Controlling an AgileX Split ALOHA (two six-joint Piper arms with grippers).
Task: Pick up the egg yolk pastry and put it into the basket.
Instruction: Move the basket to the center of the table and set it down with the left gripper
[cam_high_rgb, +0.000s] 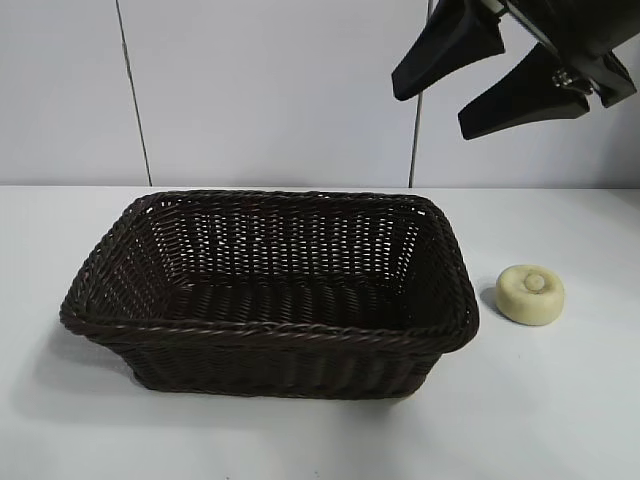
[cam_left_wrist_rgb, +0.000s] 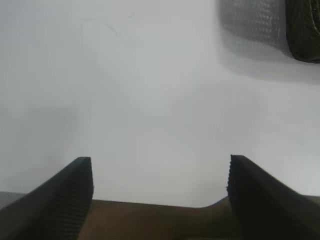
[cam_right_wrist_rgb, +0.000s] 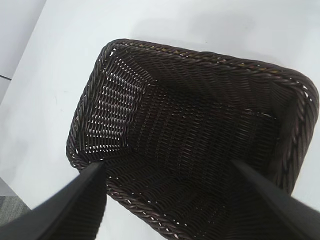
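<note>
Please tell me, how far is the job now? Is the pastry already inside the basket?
Not yet; nothing looks done. The pastry lies on the table, right of the empty basket. The right end effector hangs open above, holding nothing. The left end effector is open too. Grasping and placing remain.

You see a white bench (cam_high_rgb: 560, 420) filling the lower frame. The basket (cam_high_rgb: 270, 345) rests on it left of center. The egg yolk pastry (cam_high_rgb: 530, 294) lies on it at right, near the basket, apart.

Glossy wicker basket (cam_high_rgb: 270, 335) (braided rim); matt pastry (cam_high_rgb: 530, 294)
</note>
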